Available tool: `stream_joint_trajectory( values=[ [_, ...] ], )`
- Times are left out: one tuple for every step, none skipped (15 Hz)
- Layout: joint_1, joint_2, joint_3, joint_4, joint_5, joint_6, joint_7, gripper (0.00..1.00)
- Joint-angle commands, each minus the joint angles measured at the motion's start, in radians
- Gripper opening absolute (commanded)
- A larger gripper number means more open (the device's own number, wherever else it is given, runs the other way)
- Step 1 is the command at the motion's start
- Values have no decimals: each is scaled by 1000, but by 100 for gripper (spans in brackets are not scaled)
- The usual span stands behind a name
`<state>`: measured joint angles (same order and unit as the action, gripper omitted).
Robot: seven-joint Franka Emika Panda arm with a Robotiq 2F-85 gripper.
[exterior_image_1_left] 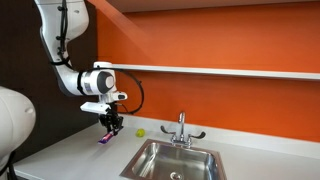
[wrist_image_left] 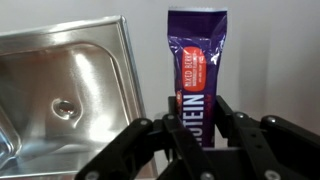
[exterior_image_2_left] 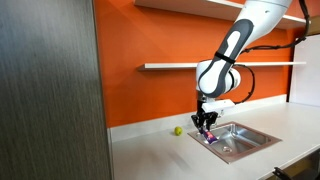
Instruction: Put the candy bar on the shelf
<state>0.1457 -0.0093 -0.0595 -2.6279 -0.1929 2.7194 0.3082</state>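
**Gripper on candy bar, beside sink**

Wrist view: the gripper (wrist_image_left: 200, 150) enters from the bottom edge. Its black fingers (wrist_image_left: 180, 140) stand narrow, set against both long sides of the candy bar (wrist_image_left: 197, 55), whose purple wrapper runs up the centre-right of the frame. The steel sink (wrist_image_left: 60, 80) fills the left.

In an exterior view the candy bar (exterior_image_1_left: 104, 139) sits low at centre-left, at the fingertips well above the white countertop (exterior_image_1_left: 75, 155) — lifted, not resting. The white shelf (exterior_image_1_left: 220, 71) crosses the orange wall well above. A yellow-green ball (exterior_image_1_left: 141, 132) lies right of the gripper.
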Motion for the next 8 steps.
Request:
stream_joint_trajectory(
  values=[
    [-40, -121, 53, -30, -59, -69, 30, 14],
    [-45, -146, 65, -33, -75, -82, 42, 14],
    [-51, -170, 77, -34, -84, -96, 49, 14],
    [-58, -193, 91, -36, -92, -107, 57, 14],
    [-65, -215, 105, -34, -90, -121, 65, 14],
    [-71, -235, 118, -33, -83, -128, 69, 14],
    [-75, -252, 131, -32, -78, -134, 63, 14],
    [-79, -268, 144, -27, -77, -146, 64, 14]
  ],
)
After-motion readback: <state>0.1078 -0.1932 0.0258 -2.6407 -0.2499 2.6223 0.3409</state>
